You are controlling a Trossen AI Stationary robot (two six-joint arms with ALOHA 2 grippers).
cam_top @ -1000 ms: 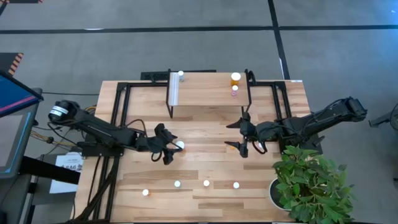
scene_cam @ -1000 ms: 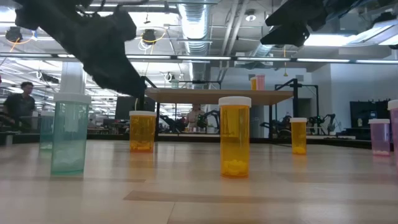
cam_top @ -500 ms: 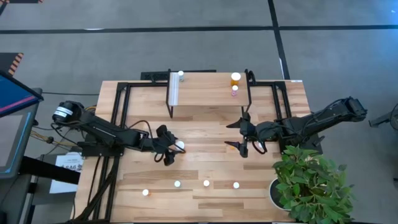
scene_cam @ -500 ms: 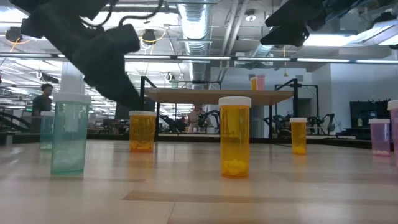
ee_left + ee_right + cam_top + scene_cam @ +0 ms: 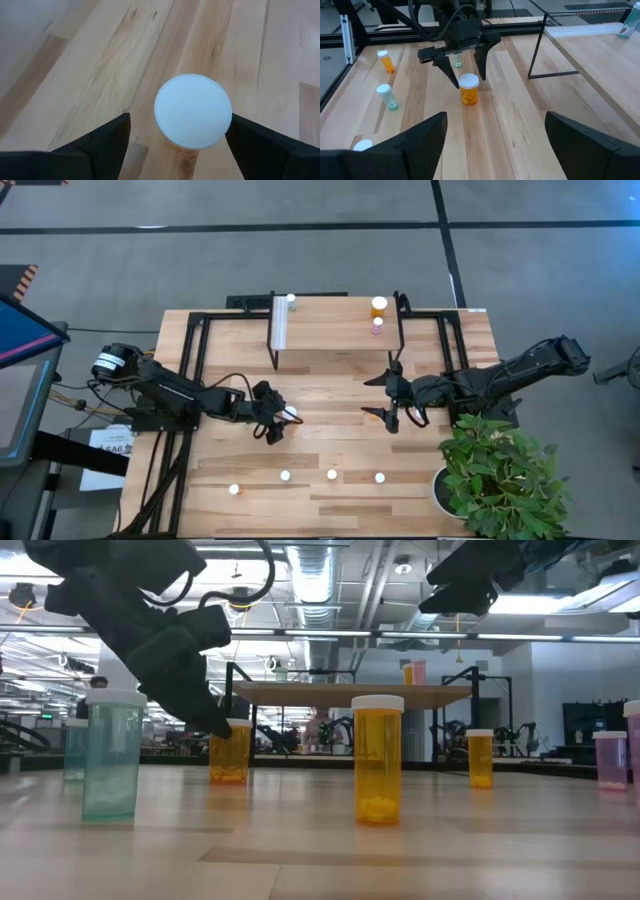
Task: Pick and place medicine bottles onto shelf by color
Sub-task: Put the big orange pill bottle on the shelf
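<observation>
An orange medicine bottle with a white cap [image 5: 289,415] stands upright on the tabletop left of centre. My left gripper [image 5: 277,422] is open and points down over it. Its fingers stand on either side of the cap [image 5: 193,111] with gaps showing, as the right wrist view [image 5: 469,90] also shows. My right gripper [image 5: 390,414] is open and empty, hovering right of centre. The shelf [image 5: 335,330] stands at the far edge with its white strip [image 5: 280,323] on the left. It carries a green bottle [image 5: 291,299], an orange bottle [image 5: 379,305] and a pink bottle [image 5: 377,326].
Several more small bottles stand in a row near the front edge [image 5: 285,476], [image 5: 332,475], [image 5: 380,477], [image 5: 234,490]. A potted plant [image 5: 500,475] fills the near right corner. The shelf's thin black legs [image 5: 274,358] and a black frame [image 5: 190,350] stand around the far half.
My left gripper has gone down, to the orange bottle; its open fingers now stand on either side of the cap. The bottle has stayed where it was.
</observation>
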